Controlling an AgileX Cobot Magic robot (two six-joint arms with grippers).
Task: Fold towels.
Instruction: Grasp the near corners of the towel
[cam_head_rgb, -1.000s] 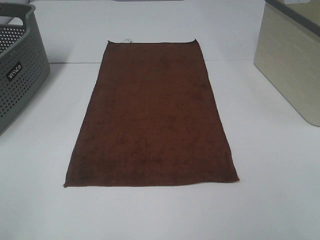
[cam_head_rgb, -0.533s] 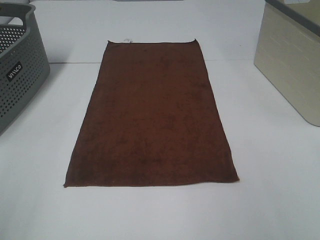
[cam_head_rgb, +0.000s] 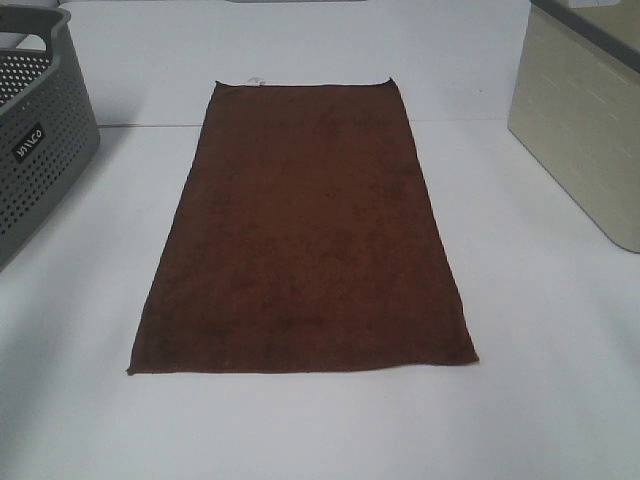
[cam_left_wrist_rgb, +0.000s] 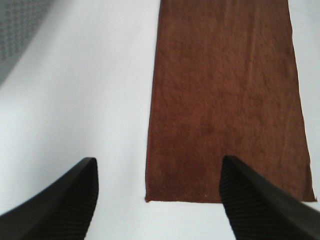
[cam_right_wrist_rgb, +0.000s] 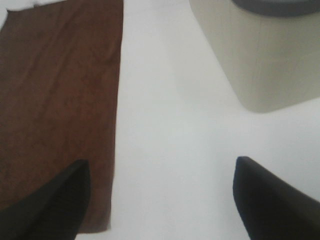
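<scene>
A dark reddish-brown towel (cam_head_rgb: 305, 230) lies flat and unfolded on the white table (cam_head_rgb: 540, 330), long side running away from me, with a small white tag (cam_head_rgb: 253, 81) on its far short edge. Neither gripper shows in the high view. In the left wrist view the open left gripper (cam_left_wrist_rgb: 159, 187) hovers above the towel's (cam_left_wrist_rgb: 225, 100) near left corner, empty. In the right wrist view the open right gripper (cam_right_wrist_rgb: 162, 192) hovers over bare table beside the towel's (cam_right_wrist_rgb: 60, 100) right edge, near its corner, empty.
A grey perforated basket (cam_head_rgb: 35, 130) stands at the left edge of the table. A beige bin with a dark rim (cam_head_rgb: 585, 120) stands at the right; it also shows in the right wrist view (cam_right_wrist_rgb: 260, 55). A table seam (cam_head_rgb: 480, 121) runs across the far part.
</scene>
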